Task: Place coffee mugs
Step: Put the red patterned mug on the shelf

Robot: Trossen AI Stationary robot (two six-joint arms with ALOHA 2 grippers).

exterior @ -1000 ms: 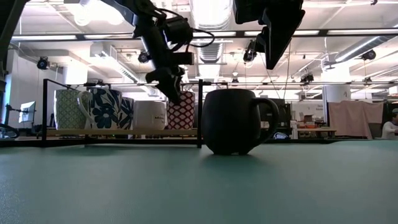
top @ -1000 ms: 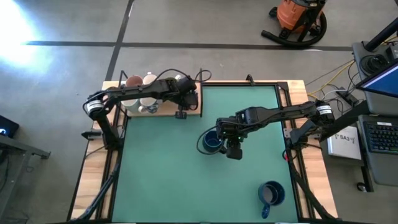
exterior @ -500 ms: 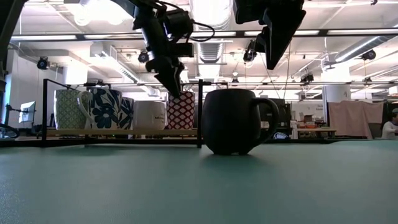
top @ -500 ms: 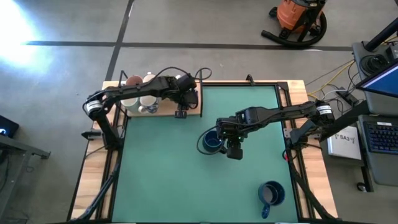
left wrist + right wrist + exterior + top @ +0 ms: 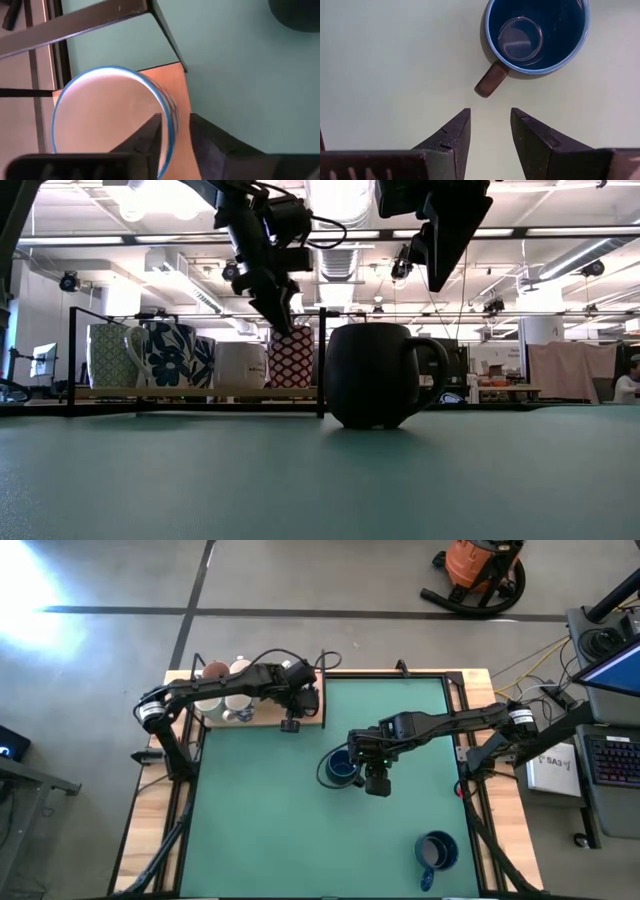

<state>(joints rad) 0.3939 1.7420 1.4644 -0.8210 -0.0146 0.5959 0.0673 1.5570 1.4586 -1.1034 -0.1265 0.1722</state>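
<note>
Green matting (image 5: 270,810) covers the table in front of you, with a wooden tray (image 5: 262,718) framed by black rails at its far left corner and an open workshop with ceiling lights beyond.

Your left gripper (image 5: 291,723) is at the tray's inner end, by the corner post. Its wrist view shows the two fingers (image 5: 150,137) a narrow gap apart, straddling the wall of a patterned mug (image 5: 112,117) with a blue rim and pale inside, one finger inside the rim and one outside. You cannot tell from these views whether they are pressing on the wall. In the low view that mug (image 5: 291,358) stands on the tray with the gripper directly above it.

Further along the tray stand more mugs: a white one (image 5: 240,364), a blue floral one (image 5: 165,356) and a green-patterned one (image 5: 106,356).

Your right gripper (image 5: 375,783) hovers above the mat near the table's middle, just beside a dark blue mug (image 5: 341,766). Its fingers (image 5: 455,135) are open and empty, apart from the mug, with the mug's handle (image 5: 491,80) pointing toward the gap between them.

A second dark blue mug (image 5: 437,851) sits alone near the mat's front right corner.
</note>
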